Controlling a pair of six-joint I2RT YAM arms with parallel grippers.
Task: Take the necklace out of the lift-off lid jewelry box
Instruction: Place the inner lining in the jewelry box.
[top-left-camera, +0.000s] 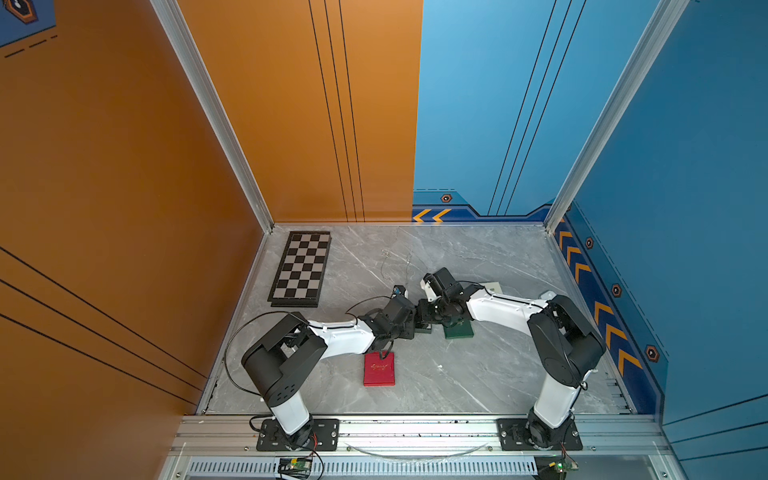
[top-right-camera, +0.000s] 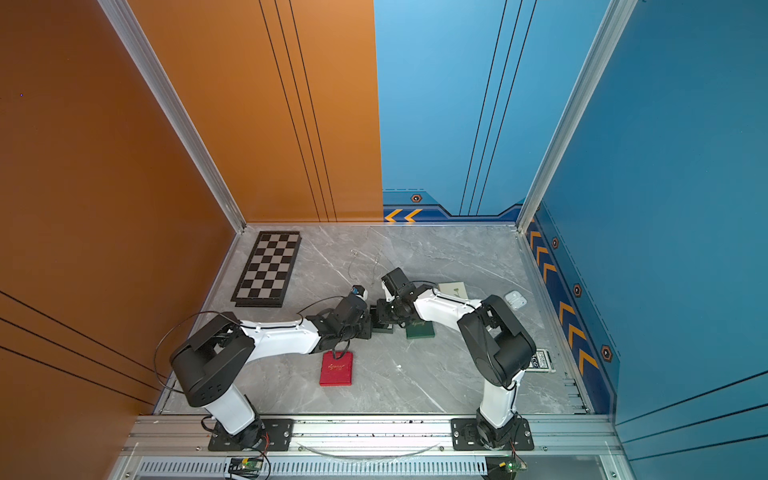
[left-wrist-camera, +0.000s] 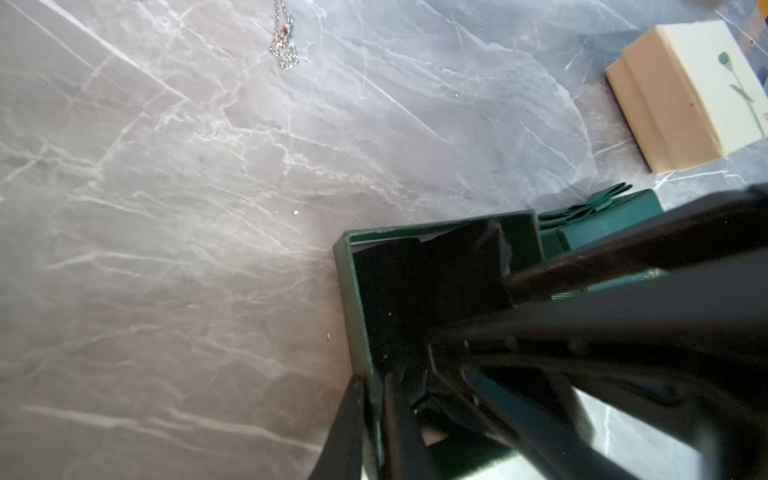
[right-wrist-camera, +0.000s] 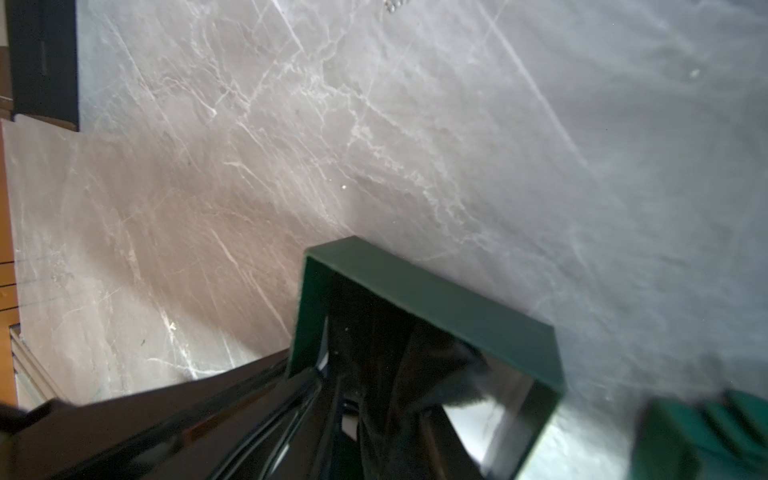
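The dark green jewelry box (left-wrist-camera: 353, 299) stands open at mid-table, its base (top-left-camera: 425, 331) barely showing between my two wrists. My left gripper (left-wrist-camera: 372, 424) is shut on its near wall, one finger outside and one inside. My right gripper (left-wrist-camera: 469, 307) reaches in from the other side, its fingers apart around the lifted black velvet insert (right-wrist-camera: 395, 374). The green lid (top-left-camera: 459, 331) with a bow lies just right of the box. A silver necklace (left-wrist-camera: 284, 50) lies on the marble beyond the box, in both top views (top-left-camera: 385, 259). Inside the box only the insert shows.
A red box (top-left-camera: 379, 369) lies near my left forearm. A chessboard (top-left-camera: 301, 268) sits at the back left. A cream box (left-wrist-camera: 685, 95) stands behind my right arm, and a small white case (top-right-camera: 515, 299) lies farther right. Walls enclose the marble table (top-left-camera: 478, 374).
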